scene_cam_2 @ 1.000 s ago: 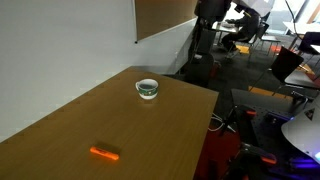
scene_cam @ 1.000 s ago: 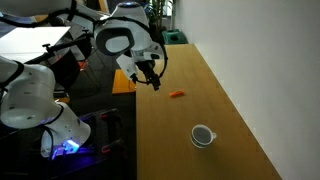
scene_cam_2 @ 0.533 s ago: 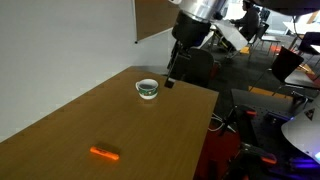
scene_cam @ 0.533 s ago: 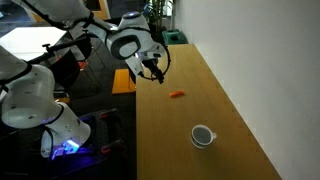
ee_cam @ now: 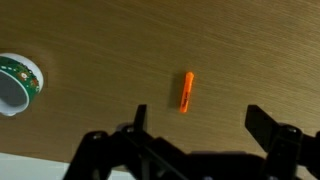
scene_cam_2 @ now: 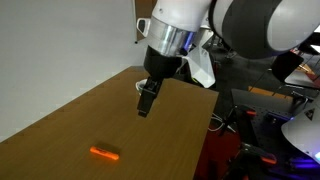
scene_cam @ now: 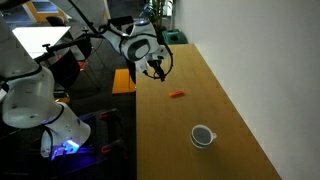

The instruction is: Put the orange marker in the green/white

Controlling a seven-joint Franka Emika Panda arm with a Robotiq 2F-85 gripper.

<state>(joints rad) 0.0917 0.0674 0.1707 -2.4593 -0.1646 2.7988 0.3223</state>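
The orange marker lies flat on the table, unmoved from a second ago and well apart from the green/white cup. The gripper has swung in over the wood and hangs above the marker, jaws wide and empty. The pickup looks close.

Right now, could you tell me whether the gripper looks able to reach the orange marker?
Probably yes: the orange marker lies alone on the wooden table, nothing stands between it and the open gripper, and the white cup sits well aside.
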